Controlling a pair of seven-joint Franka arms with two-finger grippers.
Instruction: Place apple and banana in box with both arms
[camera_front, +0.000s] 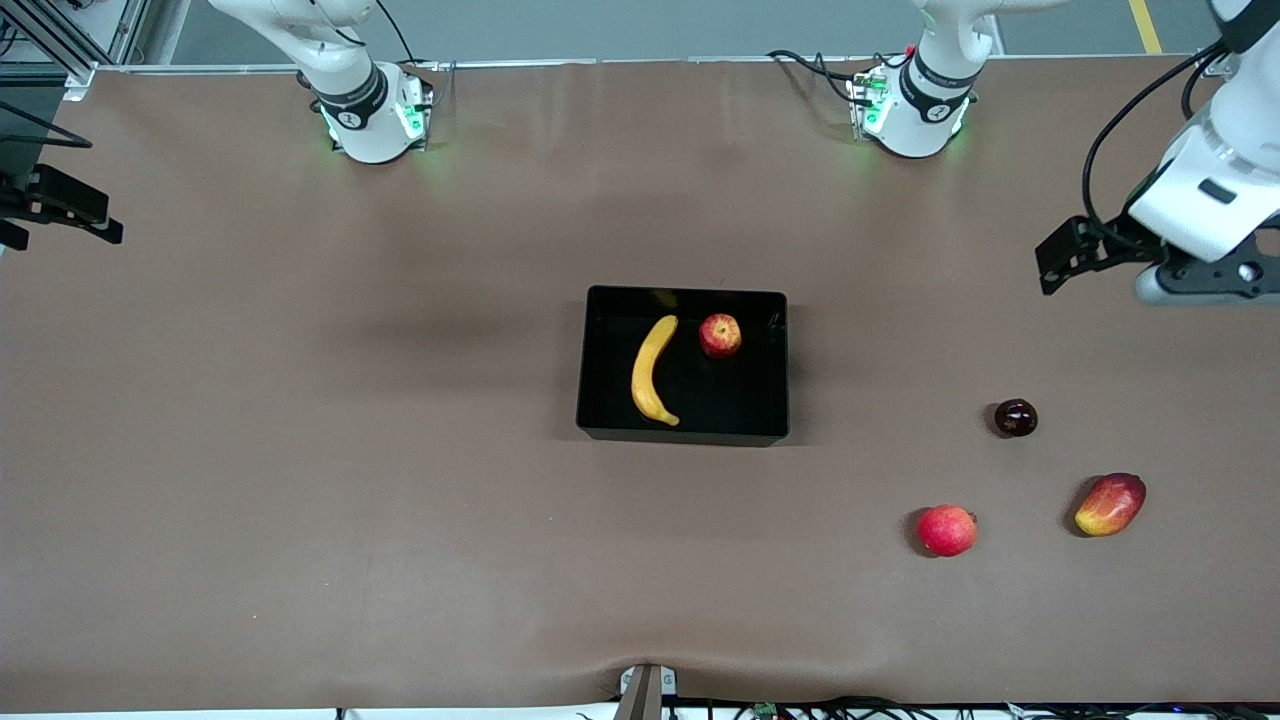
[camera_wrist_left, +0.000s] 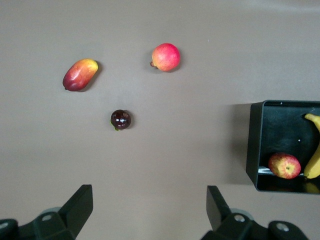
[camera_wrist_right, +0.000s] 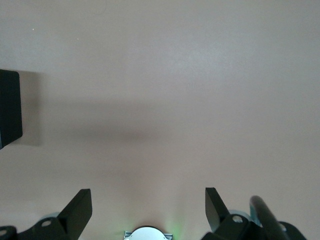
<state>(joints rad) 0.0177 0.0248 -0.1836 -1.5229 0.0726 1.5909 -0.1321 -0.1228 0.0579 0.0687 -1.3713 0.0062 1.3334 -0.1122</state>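
In the box (camera_front: 600, 360), banana (camera_front: 651, 370) beside apple (camera_front: 720, 335), apart.

The light was bright and even, and it came from above. The brown table (camera_front: 300, 450) looked a bit shiny at the top of the front view. Each fruit had a small dark shadow beside it (the mango (camera_front: 1110, 505) showed this well). The box (camera_front: 683, 434) was glossy inside and showed small glints. Green light glowed at both arm bases. The right wrist view looked pale and washed out.
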